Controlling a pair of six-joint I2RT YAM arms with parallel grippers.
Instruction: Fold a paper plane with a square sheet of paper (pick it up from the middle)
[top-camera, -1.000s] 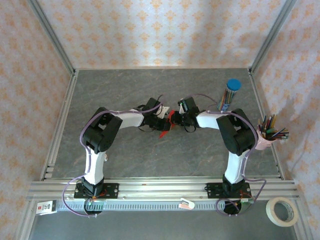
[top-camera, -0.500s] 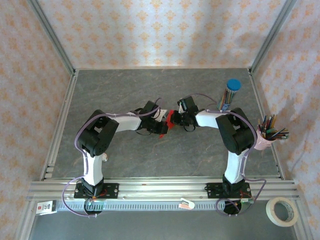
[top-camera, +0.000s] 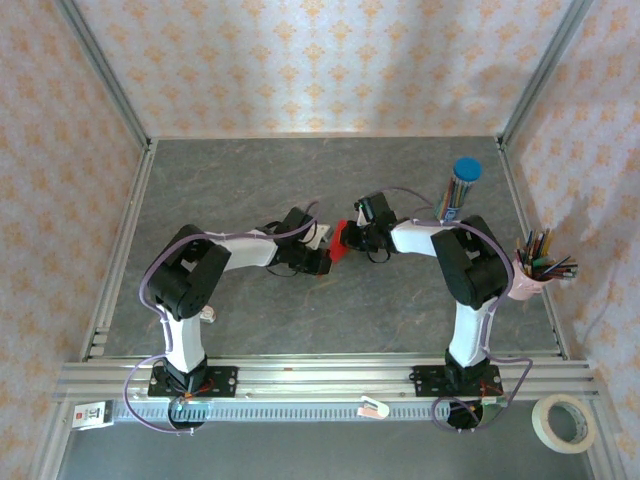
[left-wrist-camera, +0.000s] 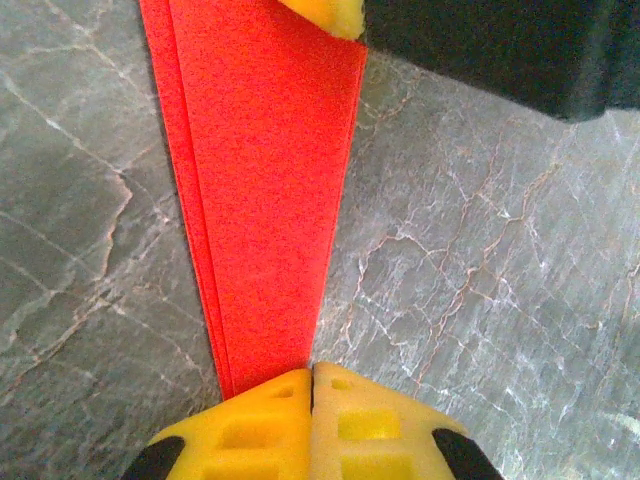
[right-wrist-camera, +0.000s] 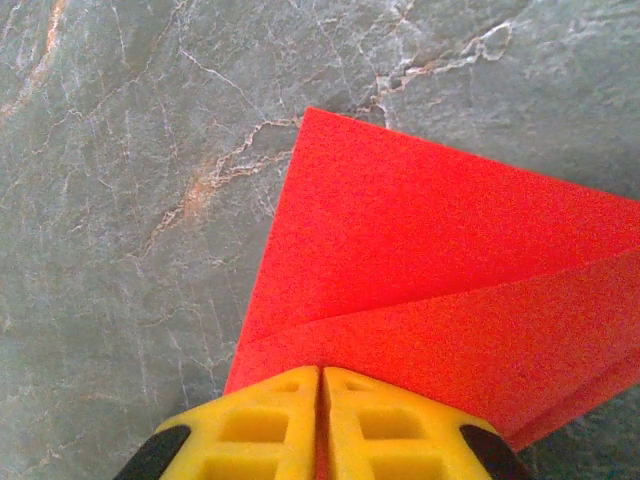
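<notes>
Top external: left pincer (top-camera: 328, 258) & right pincer (top-camera: 350, 238) clamp paper plane (top-camera: 338, 238), mostly hidden btwn them.

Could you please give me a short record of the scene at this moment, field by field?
Paper: folded red paper, layered, tapering to a narrow end, mid-table
Left gripper: shut on the paper's narrow end
Right gripper: shut on the paper's wider end
Table: grey marbled surface
Bystanders: blue-capped pencil tube, pink pencil cup, tape roll
</notes>
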